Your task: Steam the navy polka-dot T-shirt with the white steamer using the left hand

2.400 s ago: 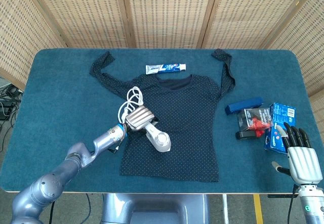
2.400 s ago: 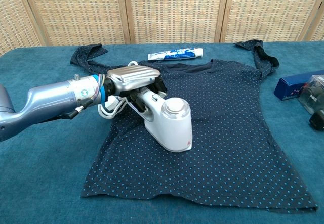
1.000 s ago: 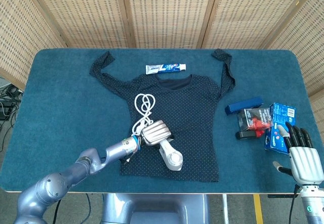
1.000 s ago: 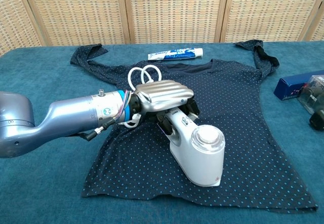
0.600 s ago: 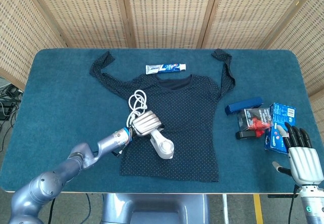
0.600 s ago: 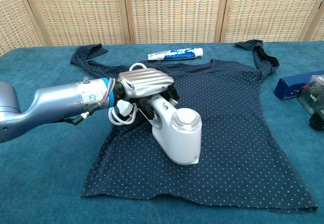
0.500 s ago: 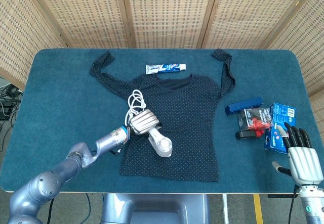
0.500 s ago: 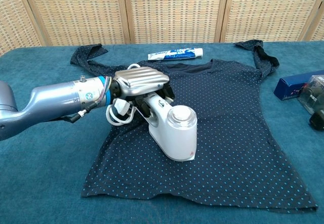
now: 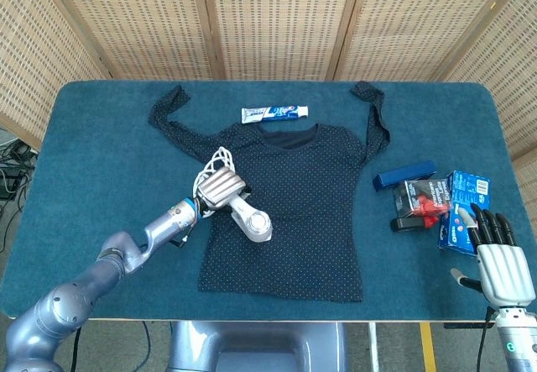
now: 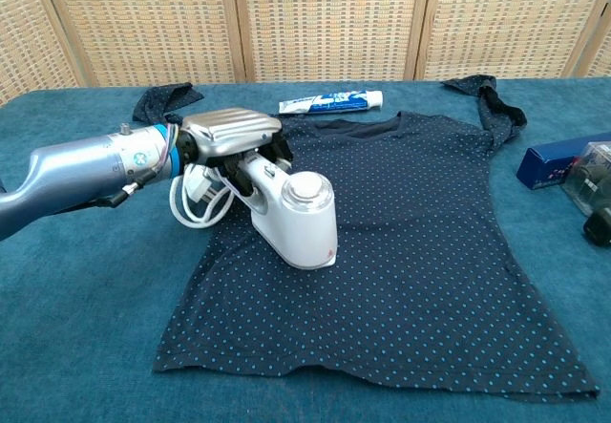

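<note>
Looking down from the head view, we find the navy polka-dot T-shirt (image 9: 294, 200) spread flat in the middle of the blue table (image 9: 101, 154), sleeves thrown up toward the far edge, which leaves the whole front open to a pass of steam. Our left hand (image 9: 220, 187) has its fingers wrapped round the handle of the white steamer (image 9: 250, 221), whose head rests on the shirt's left side, near the side seam. The white cord (image 9: 211, 164) lies bunched just behind the hand, clear of the cloth ahead. Our right hand (image 9: 497, 259) waits at the near right corner, fingers straight and apart, holding nothing; we judge it is parked there because the task belongs to the left alone. A toothpaste tube (image 9: 274, 114) lies just beyond the collar, and some boxes (image 9: 436, 200) sit to the shirt's right.

From the chest view, the left hand (image 10: 232, 135) grips the steamer (image 10: 291, 218) from above, the head bearing down on the fabric (image 10: 410, 251), so the steam face seems to meet the cloth. The right hand is out of sight here.
</note>
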You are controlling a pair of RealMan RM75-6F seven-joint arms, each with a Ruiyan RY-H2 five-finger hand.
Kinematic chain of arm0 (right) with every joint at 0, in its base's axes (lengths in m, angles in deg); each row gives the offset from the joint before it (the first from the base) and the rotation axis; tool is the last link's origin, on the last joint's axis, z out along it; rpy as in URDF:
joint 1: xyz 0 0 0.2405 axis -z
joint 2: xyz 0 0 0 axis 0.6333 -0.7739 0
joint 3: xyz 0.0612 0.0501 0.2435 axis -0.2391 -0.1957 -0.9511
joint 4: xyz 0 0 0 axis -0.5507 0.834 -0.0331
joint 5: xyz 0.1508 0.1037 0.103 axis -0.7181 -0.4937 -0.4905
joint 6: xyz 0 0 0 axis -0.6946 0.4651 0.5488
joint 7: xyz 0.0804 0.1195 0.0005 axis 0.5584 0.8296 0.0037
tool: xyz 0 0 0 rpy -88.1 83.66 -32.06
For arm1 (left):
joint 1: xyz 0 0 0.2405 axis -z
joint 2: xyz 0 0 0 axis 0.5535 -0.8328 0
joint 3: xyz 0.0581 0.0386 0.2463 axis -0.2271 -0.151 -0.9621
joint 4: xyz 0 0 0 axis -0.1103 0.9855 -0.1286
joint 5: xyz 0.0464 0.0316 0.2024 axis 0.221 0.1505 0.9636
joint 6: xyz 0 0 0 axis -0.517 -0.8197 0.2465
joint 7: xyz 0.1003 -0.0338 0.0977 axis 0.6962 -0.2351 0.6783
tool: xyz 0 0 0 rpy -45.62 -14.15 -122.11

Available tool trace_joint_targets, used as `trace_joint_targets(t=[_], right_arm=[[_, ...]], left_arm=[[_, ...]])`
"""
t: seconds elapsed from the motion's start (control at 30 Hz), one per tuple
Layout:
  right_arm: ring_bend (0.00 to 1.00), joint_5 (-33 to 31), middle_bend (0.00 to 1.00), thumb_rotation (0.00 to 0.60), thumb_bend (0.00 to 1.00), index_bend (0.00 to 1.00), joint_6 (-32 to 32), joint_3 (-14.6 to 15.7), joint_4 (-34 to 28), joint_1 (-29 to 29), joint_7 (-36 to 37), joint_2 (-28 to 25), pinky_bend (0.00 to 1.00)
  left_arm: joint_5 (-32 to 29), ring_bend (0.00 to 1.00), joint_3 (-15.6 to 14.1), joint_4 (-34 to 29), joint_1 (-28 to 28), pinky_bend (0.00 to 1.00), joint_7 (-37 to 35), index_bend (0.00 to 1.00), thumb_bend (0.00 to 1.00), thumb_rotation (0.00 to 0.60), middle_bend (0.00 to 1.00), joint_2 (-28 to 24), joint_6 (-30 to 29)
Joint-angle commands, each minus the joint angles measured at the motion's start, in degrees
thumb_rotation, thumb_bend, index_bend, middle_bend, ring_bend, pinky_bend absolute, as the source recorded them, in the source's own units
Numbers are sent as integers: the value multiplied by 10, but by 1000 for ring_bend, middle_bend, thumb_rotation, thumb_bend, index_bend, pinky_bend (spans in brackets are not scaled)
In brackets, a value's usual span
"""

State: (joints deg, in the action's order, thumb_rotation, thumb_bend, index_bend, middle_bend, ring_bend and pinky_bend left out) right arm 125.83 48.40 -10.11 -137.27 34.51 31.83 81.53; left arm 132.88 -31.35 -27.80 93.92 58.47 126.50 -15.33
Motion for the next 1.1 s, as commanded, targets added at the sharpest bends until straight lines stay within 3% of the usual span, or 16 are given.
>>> trace_joint_targets(t=[0.03, 0.33, 0.57, 0.87, 1.1], right_arm=[[0, 1, 0, 600, 0, 8, 0, 0, 0, 0, 1, 0, 0], [0, 8, 0, 600, 0, 8, 3, 3, -3, 1, 4, -2, 0], [0, 18, 0, 600, 0, 8, 3, 8, -7, 0, -7, 1, 0], [0, 21, 0, 600, 0, 8, 3, 10, -13, 0, -16, 4, 0], [0, 18, 0, 600, 0, 8, -3, 11, -12, -1, -17, 5, 0]], left_arm=[[-11, 739, 15, -3, 0, 800, -1, 1000, 514, 600, 822, -11, -9], [-63, 738, 60, -13, -28, 800, 0, 1000, 514, 600, 822, -86, -25], [-116, 738, 86, 5, -73, 800, -13, 1000, 514, 600, 822, -127, 2], [-145, 739, 90, 66, -108, 800, -62, 1000, 519, 600, 823, -119, 68], [-133, 738, 80, 118, -106, 800, -90, 1000, 519, 600, 822, -78, 91]])
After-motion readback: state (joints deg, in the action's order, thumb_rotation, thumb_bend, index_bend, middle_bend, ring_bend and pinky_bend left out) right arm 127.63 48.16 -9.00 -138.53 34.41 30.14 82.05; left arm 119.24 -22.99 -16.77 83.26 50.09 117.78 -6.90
